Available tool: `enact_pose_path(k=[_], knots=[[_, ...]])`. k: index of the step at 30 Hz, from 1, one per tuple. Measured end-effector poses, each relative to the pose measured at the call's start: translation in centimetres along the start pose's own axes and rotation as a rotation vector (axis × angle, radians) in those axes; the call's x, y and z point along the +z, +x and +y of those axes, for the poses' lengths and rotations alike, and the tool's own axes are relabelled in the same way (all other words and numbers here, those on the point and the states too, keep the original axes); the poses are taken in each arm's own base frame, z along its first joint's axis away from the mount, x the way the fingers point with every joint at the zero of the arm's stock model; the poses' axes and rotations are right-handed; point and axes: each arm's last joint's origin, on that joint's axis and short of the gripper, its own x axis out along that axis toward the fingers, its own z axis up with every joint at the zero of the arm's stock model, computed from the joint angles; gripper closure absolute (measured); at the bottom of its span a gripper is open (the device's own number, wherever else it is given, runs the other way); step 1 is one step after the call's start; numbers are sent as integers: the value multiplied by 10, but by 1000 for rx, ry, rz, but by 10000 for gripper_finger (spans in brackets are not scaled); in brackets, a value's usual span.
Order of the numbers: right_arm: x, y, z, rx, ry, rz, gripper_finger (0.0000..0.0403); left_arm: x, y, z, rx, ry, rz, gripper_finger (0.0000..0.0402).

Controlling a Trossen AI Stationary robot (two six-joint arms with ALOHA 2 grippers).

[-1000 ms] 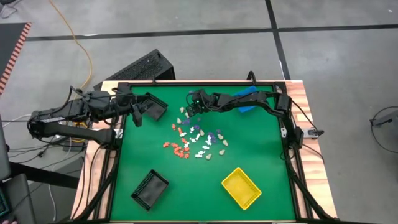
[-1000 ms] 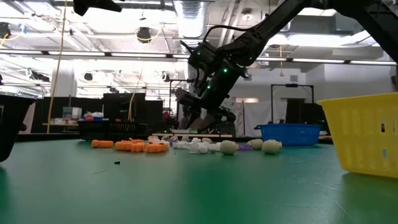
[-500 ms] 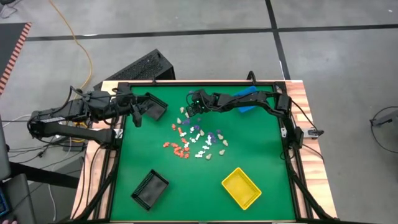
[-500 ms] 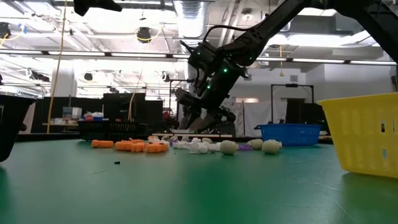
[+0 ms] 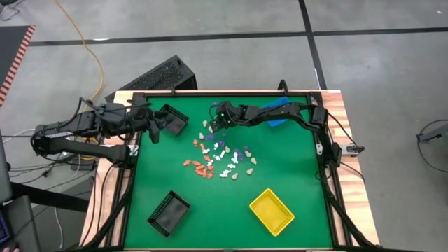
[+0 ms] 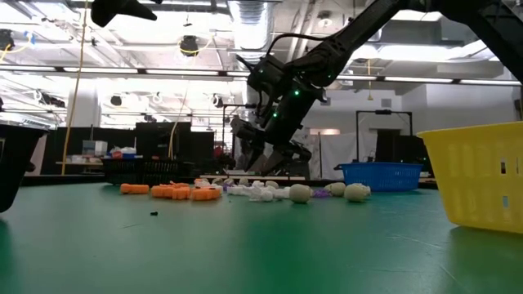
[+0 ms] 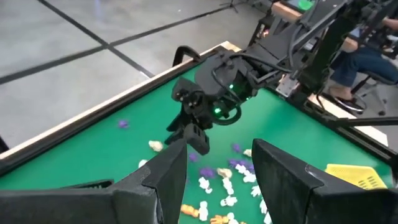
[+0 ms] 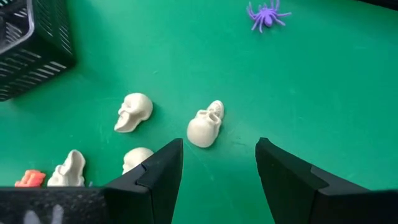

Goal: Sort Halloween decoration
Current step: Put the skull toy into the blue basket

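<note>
The Halloween decoration pieces, tiny orange, white, purple and beige figures, lie scattered on the green mat's middle. My right gripper hangs open just above the mat at the pile's far end. In the right wrist view a beige skull lies on its side just ahead of the gap between the fingers, untouched. More skulls and a purple spider lie nearby. My left gripper stands open and raised at the table's left, next to a black bin, with nothing between its fingers.
A second black bin sits near the front left, a yellow bin at the front right, and a blue bin at the far right under my right arm. A raised black frame borders the mat. A person sits beyond the table.
My left gripper has rolled a little about its own axis while staying in place. My right gripper and the pieces have kept still.
</note>
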Motion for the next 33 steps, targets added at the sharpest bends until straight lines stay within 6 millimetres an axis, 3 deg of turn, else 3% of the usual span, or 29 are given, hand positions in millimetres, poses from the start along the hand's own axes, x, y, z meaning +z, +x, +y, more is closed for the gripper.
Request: enact_pose_path(k=[22, 33], knots=[[3, 0, -1, 3, 70, -15, 176, -5, 0, 2, 24, 22, 48, 230], [0, -3, 9, -58, -90, -118, 176, -5, 0, 3, 24, 23, 50, 230]])
